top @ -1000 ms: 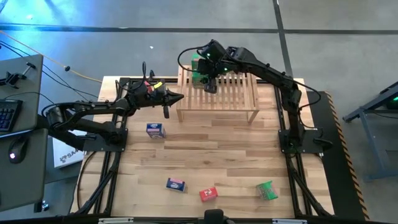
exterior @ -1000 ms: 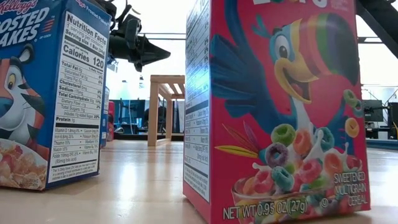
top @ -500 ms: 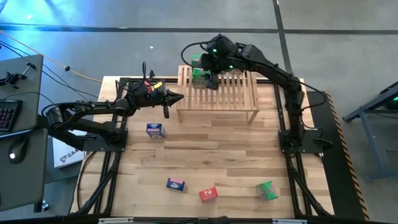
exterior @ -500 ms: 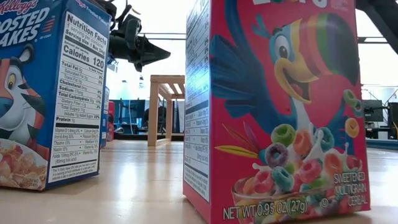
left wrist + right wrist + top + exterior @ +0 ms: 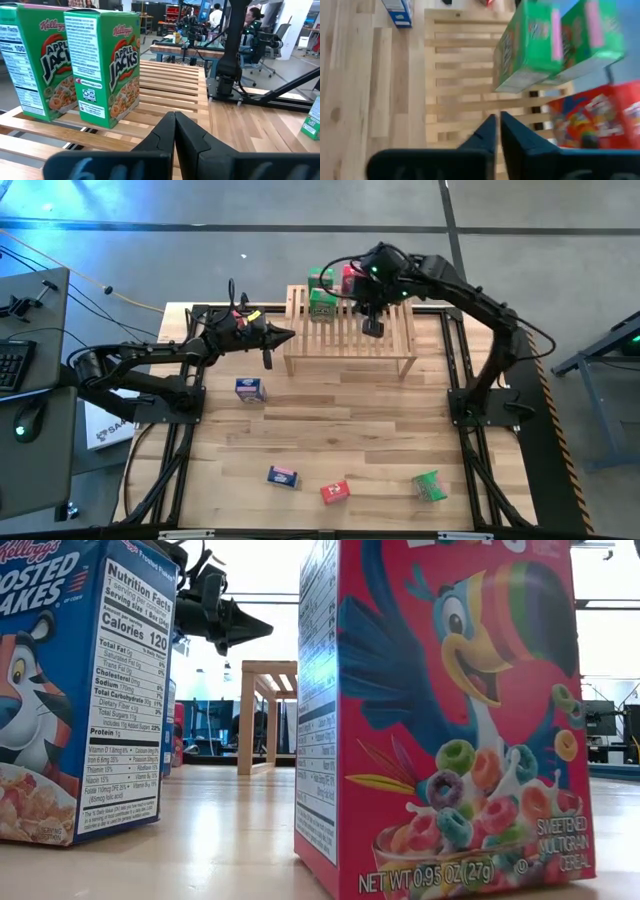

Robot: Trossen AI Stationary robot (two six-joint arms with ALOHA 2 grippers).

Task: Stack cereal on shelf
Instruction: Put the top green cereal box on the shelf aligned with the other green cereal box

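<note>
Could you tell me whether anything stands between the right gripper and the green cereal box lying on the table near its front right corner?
Nothing visible does. The right gripper, shut and empty, hangs over the shelf at the back. Between it and the green cereal box lies only bare table; the shelf's front edge is the one thing to clear.

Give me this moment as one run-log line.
right tool: shut, empty, over shelf | left tool: shut, waiting beside shelf | shelf: two green boxes, one red box | table: four boxes loose

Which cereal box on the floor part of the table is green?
The green box at the near right corner. The other three loose ones are blue-and-white, blue and red.
</note>
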